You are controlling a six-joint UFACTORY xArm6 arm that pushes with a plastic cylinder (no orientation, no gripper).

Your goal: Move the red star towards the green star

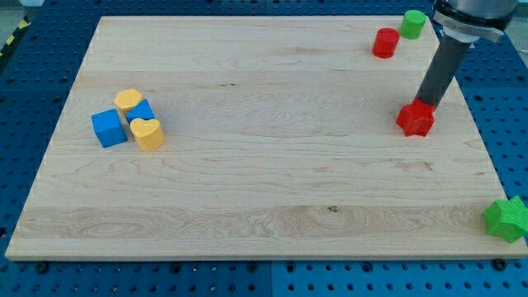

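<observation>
The red star [415, 119] lies at the view's right on the wooden board [264, 165]. My tip [423, 102] touches the star's upper edge, with the dark rod rising up and to the right from it. The green star [506, 219] sits at the view's bottom right, at the board's right edge and partly off it, well below and to the right of the red star.
A red cylinder-like block [385, 42] and a green block [412, 24] sit at the view's top right. At the left lie a blue cube [109, 128], a second blue block [142, 110], a yellow heart [148, 133] and a yellow block [127, 100], clustered together.
</observation>
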